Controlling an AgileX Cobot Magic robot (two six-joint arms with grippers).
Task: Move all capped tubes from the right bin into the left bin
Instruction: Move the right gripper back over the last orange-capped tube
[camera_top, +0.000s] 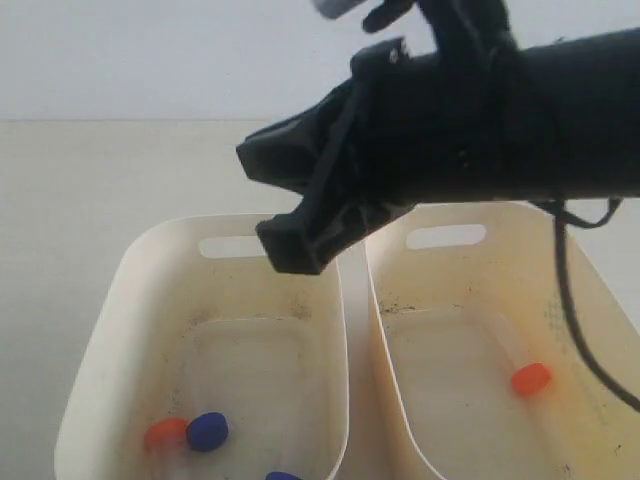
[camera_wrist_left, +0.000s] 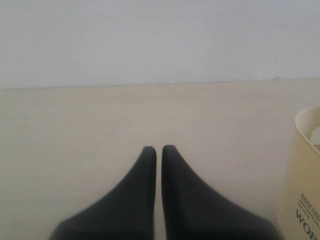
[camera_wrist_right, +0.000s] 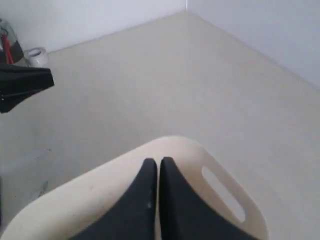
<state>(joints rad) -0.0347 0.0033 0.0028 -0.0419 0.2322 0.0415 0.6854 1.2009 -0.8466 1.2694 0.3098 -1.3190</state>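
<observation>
Since three caps show on the floor of the left bin (camera_top: 130, 330), you can judge most of the task done. An orange-red cap (camera_top: 165, 433) lies touching a blue cap (camera_top: 207, 431) at the near end, and a second blue cap (camera_top: 283, 477) is cut off by the near edge of the exterior view. Their clear bodies are too faint to make out.

One capped tube (camera_top: 522, 366) is left. It lies in the right bin (camera_top: 450, 275), toward the right wall, with its orange-red cap at the near end.

Your right end effector (camera_top: 292, 252) hangs above the far rim of the left bin, clenched on nothing. Its wrist view shows the two fingers pressed together over a rim beside a handle slot (camera_wrist_right: 222, 192).

Your left end effector (camera_wrist_left: 159, 149) sits outside the bins over bare worktop (camera_wrist_left: 75, 125), fingertips all but touching and empty.

To finish, you would need to bring an end effector over the right bin, spread it and take that last tube across.
</observation>
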